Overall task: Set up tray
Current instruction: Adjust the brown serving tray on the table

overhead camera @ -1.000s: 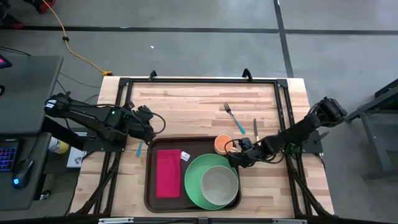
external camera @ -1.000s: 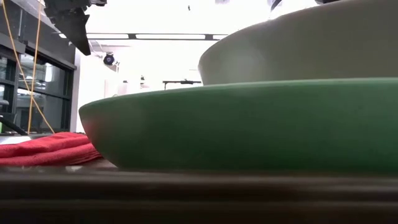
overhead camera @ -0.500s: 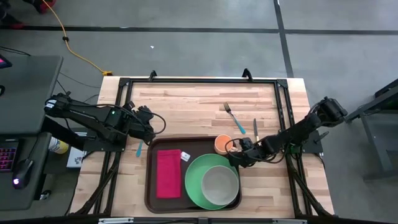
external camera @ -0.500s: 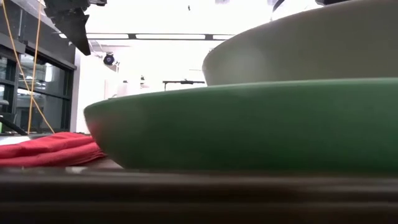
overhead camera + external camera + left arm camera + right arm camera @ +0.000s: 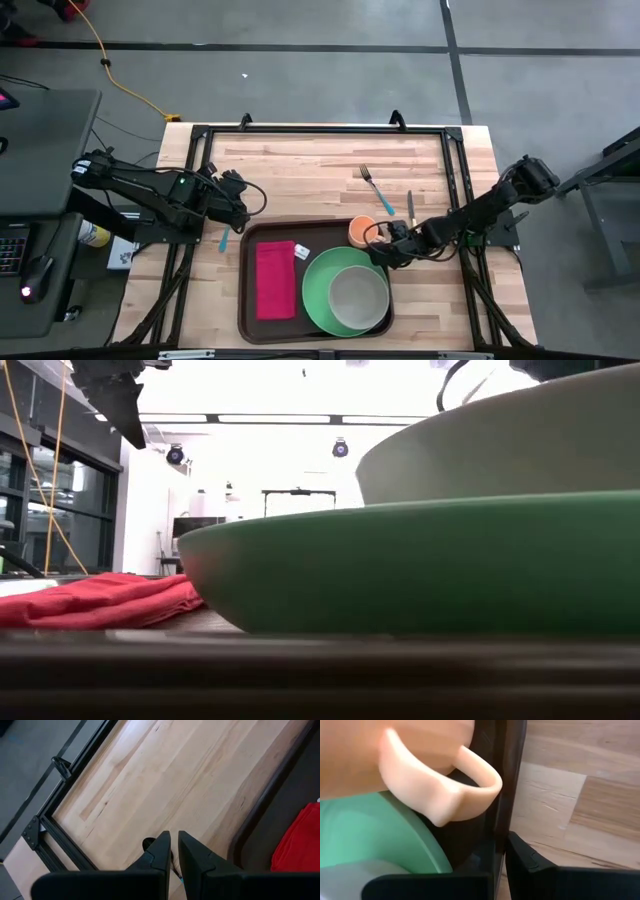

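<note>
Fingers of your right gripper pinch the tray by its right rim beside the orange cup, presumably to slide it along the desk, while your left gripper waits slightly open, empty, off its left corner.

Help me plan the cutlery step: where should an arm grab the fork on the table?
Grip the fork across its thin blue handle, coming straight down. It lies flat on the wood, tines away from the tray, clear of the knife, so jaws fit astride the handle.
</note>
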